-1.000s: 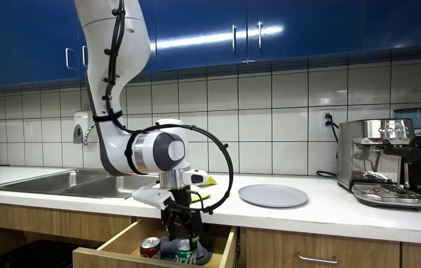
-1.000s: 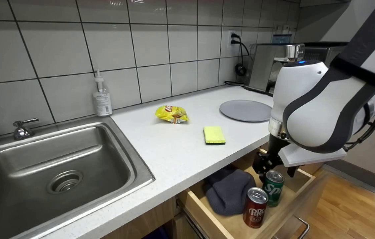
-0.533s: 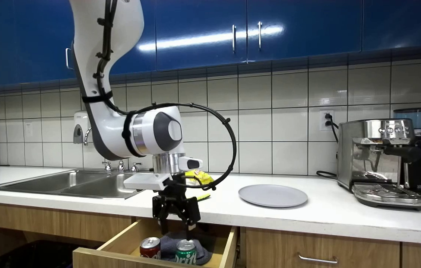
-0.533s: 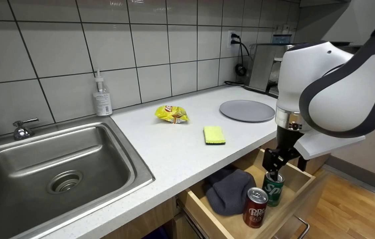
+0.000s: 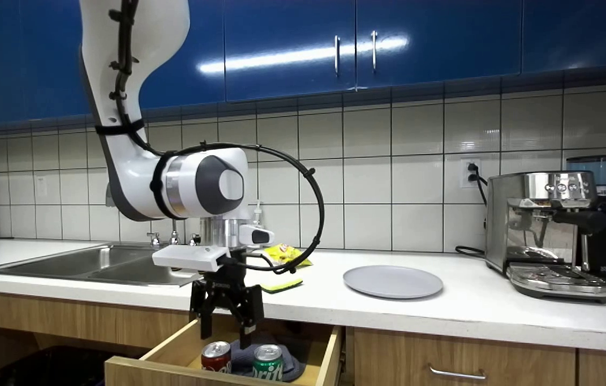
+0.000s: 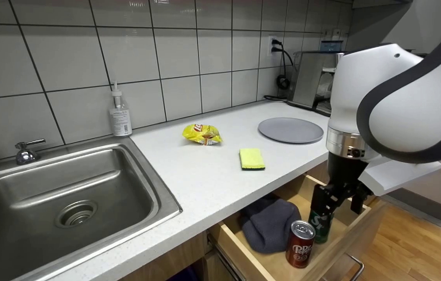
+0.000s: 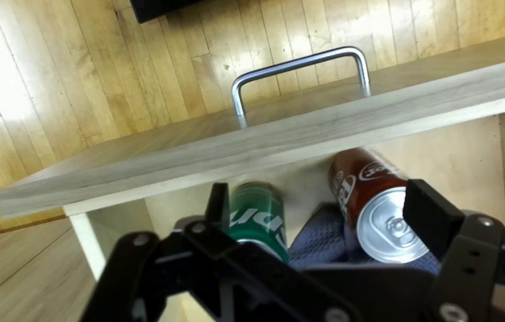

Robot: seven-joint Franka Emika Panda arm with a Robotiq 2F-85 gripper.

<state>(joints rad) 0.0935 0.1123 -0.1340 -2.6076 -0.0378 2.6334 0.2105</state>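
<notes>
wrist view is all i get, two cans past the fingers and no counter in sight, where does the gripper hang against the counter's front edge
Observer: In an exterior view the gripper hangs, jaws open, in front of the edge of the counter, not above its top.
Operator: ok, i can only read part of the red can, which drink is it
Observer: The red can reads Dr Pepper; an exterior view faces that side of it.
Operator: got it, anything flat lying up on the counter
Observer: Yes, a round grey plate lies on it, on the same stretch of counter as a yellow sponge.
</notes>
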